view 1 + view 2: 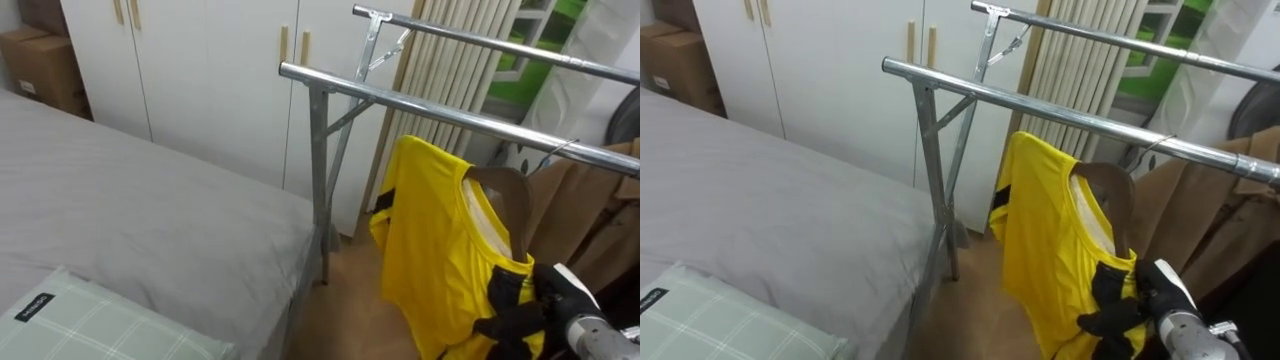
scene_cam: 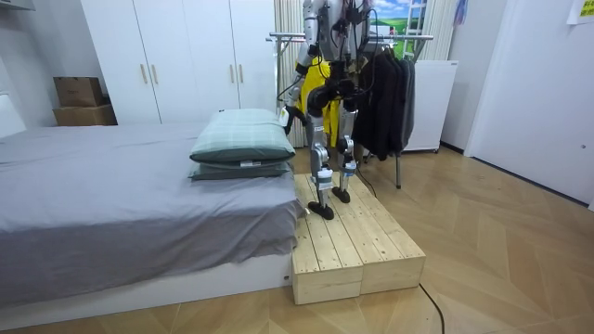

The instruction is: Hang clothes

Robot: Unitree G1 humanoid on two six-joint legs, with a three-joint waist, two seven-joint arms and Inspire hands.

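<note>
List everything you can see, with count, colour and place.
yellow shirt: one, yellow, on the hanger
hanger: one, brown wood, at the rack's near rail
clothes rack: one, silver, beside the bed
dark clothes: several, black, on the rack
bed: one, grey, left
pillows: two, greenish, on the bed
wardrobe: one, white, behind the bed
boxes: two, brown, beside the wardrobe
wooden platform: one, pale, under the robot
right hand: black, open, at the shirt
left hand: low at its side

Robot stands upright on both legs, facing away from the room view. Right arm enters from the lower right of the eye views, forearm angled up and inward. Right hand (image 1: 1118, 305): dark fingers open at the front of the yellow shirt (image 1: 1040, 230), not gripping cloth. Left hand (image 2: 293, 114) is held low beside the body.
</note>
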